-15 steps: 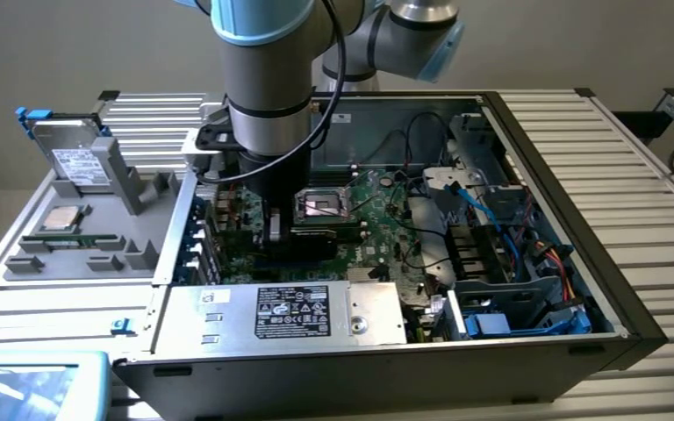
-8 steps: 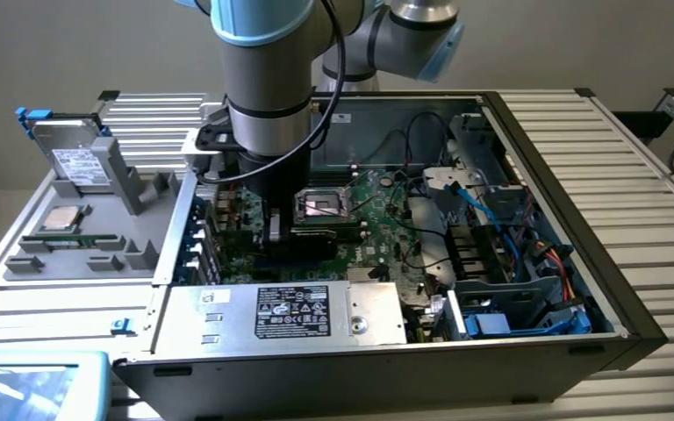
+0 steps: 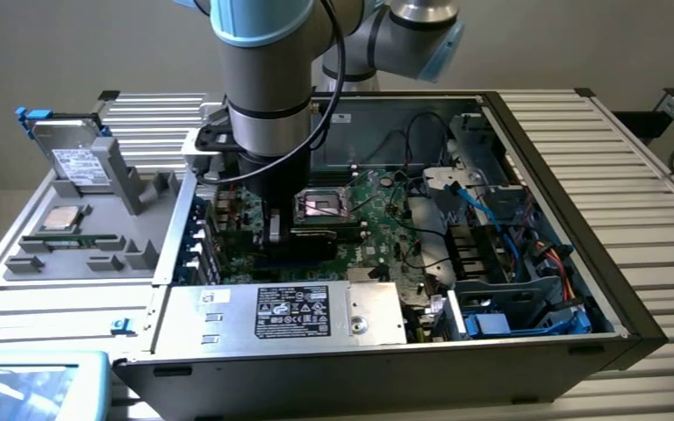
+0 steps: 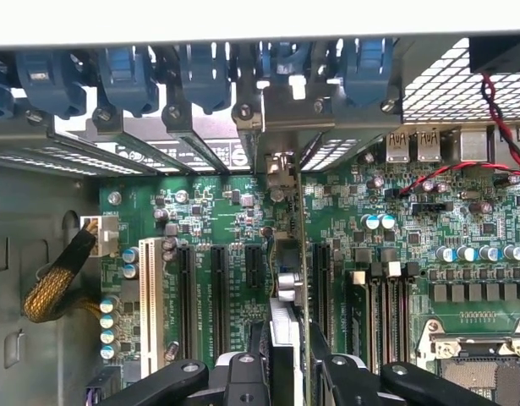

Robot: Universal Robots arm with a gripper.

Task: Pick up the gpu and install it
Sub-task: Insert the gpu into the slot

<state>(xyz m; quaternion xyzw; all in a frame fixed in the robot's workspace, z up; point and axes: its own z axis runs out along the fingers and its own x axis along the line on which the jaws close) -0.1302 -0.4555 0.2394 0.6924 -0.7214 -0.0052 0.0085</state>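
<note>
Motherboard [image 4: 226,220] beneath — arm [image 3: 267,79] vertical, tool [image 4: 286,372] gripping gpu [image 4: 285,296]

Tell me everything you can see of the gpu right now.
The gpu shows edge-on in the wrist view: a thin upright card, pale along the edge facing the camera. The gripper is shut on it, one black finger against each face. It stands over the green motherboard, in line with the black expansion slots, its far end toward the case's rear brackets. Whether it is seated cannot be told.
</note>
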